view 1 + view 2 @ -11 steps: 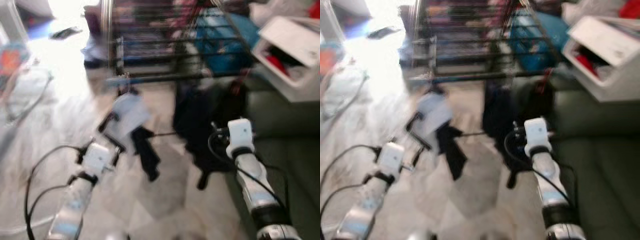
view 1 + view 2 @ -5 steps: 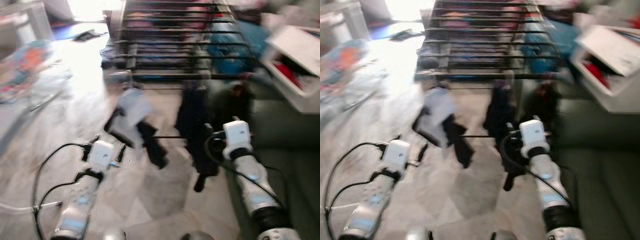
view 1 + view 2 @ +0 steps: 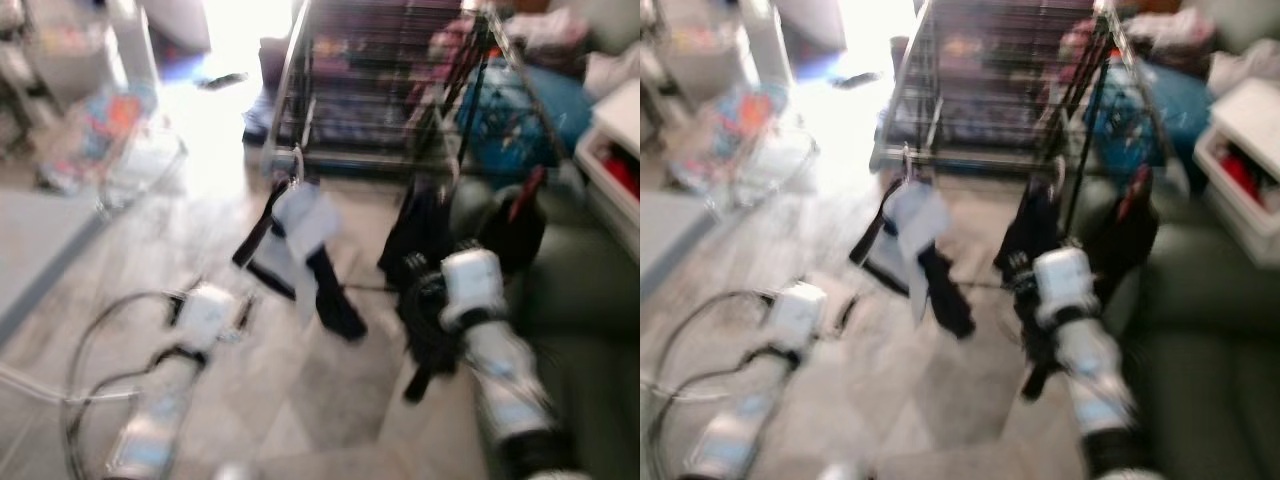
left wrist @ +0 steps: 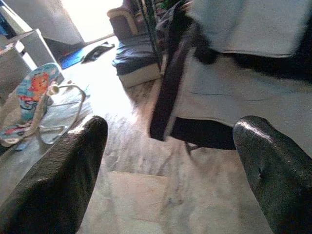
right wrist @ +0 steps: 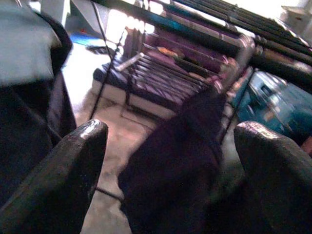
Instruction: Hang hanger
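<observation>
The camera has swung since a second ago, so the drying rack (image 3: pixel 400 90) now sits more to the right and looks about as wide as before. In the eye views, blurred, a pale garment (image 3: pixel 300 225) hangs from the hanger (image 3: pixel 906 165) on the rack's front bar, with dark clothes (image 3: pixel 420 235) beside it. In the left wrist view the left pincer (image 4: pixel 170 175) gapes wide before the pale garment. In the right wrist view the right pincer (image 5: pixel 170 180) is spread wide toward the dark clothes.

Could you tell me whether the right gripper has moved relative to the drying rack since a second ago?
Cannot tell: the whole blurred head view has shifted, so the camera moved. The right gripper sits before the dark clothes under the drying rack.
</observation>
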